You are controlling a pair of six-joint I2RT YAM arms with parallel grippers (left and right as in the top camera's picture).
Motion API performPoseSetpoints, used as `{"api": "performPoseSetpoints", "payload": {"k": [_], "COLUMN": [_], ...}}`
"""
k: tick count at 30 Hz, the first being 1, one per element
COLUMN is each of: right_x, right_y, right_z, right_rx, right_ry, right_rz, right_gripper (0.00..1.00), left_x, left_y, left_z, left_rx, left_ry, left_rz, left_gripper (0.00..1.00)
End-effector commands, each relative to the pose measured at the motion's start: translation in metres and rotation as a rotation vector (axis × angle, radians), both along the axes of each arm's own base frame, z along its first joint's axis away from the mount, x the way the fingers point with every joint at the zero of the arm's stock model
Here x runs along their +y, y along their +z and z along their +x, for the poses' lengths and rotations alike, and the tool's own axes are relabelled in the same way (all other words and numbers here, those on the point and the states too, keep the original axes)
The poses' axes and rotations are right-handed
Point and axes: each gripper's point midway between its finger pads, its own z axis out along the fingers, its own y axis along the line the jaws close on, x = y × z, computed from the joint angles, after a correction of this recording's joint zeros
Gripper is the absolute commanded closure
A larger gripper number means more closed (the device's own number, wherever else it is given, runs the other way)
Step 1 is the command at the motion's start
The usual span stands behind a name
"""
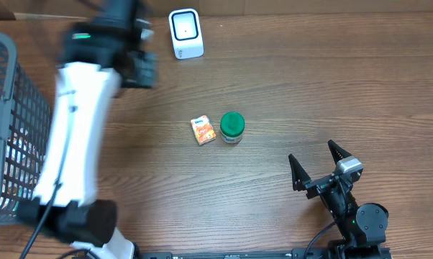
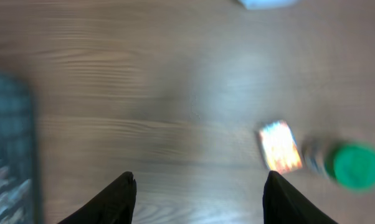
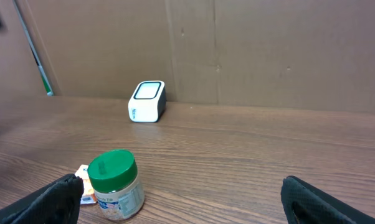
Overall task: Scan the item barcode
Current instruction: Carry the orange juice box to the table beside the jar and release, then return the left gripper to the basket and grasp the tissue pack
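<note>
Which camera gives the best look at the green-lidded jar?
The right wrist view: the green-lidded jar appears sharp, from the side, label showing. Overhead shows mostly its lid; the left wrist view shows the jar blurred.

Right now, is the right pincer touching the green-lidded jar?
Apart. The overhead view shows a wide strip of bare table between the open right pincer and the green-lidded jar.

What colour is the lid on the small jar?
Green screw lid, clearest in the right wrist view.
</note>
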Motion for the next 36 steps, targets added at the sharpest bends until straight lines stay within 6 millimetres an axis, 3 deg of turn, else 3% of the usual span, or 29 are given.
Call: {"api": "performPoseSetpoints", "payload": {"k": [1,6,9,12,13,15,23,36], "right_x": [0.001,0.001,0.001,0.001,0.001,0.001,0.001,0.001], "right_y": [-0.002,-0.002,-0.002,-0.002,-0.002,-0.002,-0.002,-0.002], "right_z": [0.0,0.0,0.0,0.0,0.0,0.0,0.0,0.0], "right_rx": [-0.004,-0.004,-0.004,-0.004,-0.004,-0.004,-0.004,-0.004], "right_ry": [0.004,0.003,0.004,0.003,0.004,0.004,0.004,0.003], "right_rz": [0.004,0.004,0.004,0.004,0.004,0.004,0.004,0.004], "right_gripper": [0.0,0.0,0.0,0.0,0.0,0.0,0.0,0.0], "left_x": [0.07,0.168,0.223,0.263,0.29,0.308,0.333,0.326], "left_y": [0.067,0.103,0.107,0.094,0.079,0.058,-0.031,-0.144], "left_z": [-0.027,-0.082,-0.118,-0.143,-0.158,-0.17,-0.2,-0.212], "left_rx": [-0.192,-0.313,-0.337,-0.337,-0.318,-0.267,0.02,0.214], "left_ry": [0.284,0.612,0.835,1.041,1.142,1.209,1.301,1.234], "left_rz": [-0.052,-0.029,-0.019,-0.074,-0.086,-0.115,-0.131,-0.142], "left_gripper": [0.5,0.48,0.45,0.38,0.32,0.32,0.34,0.3]}}
